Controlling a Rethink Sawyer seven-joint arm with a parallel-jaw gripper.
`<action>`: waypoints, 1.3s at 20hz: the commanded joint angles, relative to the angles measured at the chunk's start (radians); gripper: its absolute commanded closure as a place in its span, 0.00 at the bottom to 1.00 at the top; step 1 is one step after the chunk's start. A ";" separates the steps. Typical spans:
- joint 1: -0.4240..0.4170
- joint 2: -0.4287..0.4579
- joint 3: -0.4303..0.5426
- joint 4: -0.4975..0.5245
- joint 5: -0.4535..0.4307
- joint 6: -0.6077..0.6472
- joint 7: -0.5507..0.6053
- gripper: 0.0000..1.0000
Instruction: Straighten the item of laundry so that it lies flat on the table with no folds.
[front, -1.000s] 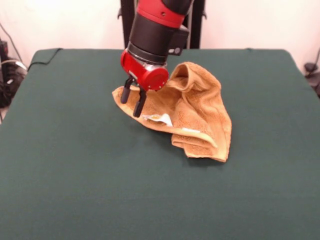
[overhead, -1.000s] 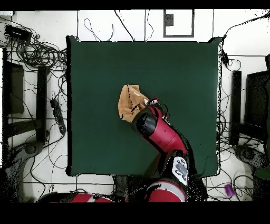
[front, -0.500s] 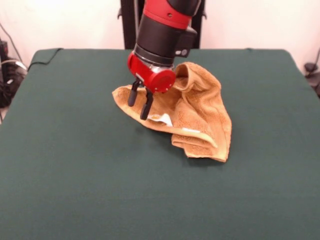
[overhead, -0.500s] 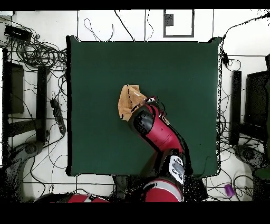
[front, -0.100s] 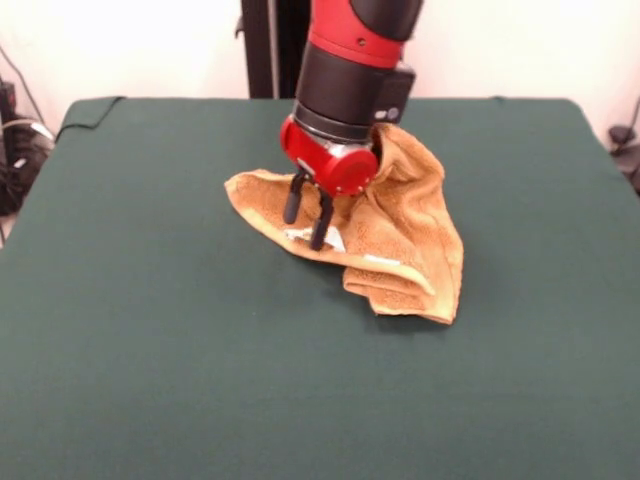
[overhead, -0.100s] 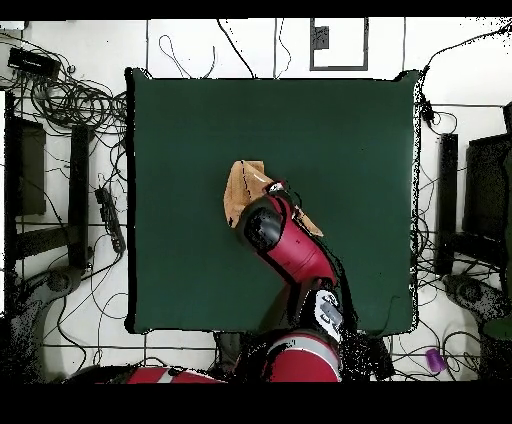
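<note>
end effector: we see two black fingers spread apart, gripping nothing, tips down over the towel's flat part
towel: orange-tan terry, crumpled; under the end effector and bunched up behind and beside it
label: white, right by one fingertip
surface: dark green cloth; towel lies near its middle
overhead: arm covers part of the towel

towel mid-table — gripper over it
</note>
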 joint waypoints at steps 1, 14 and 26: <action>0.029 -0.005 0.153 0.068 0.092 0.004 0.341 0.00; 0.005 -0.074 0.236 0.181 0.084 -0.021 0.359 0.00; -0.118 -0.124 0.372 0.297 -0.026 -0.098 0.385 0.00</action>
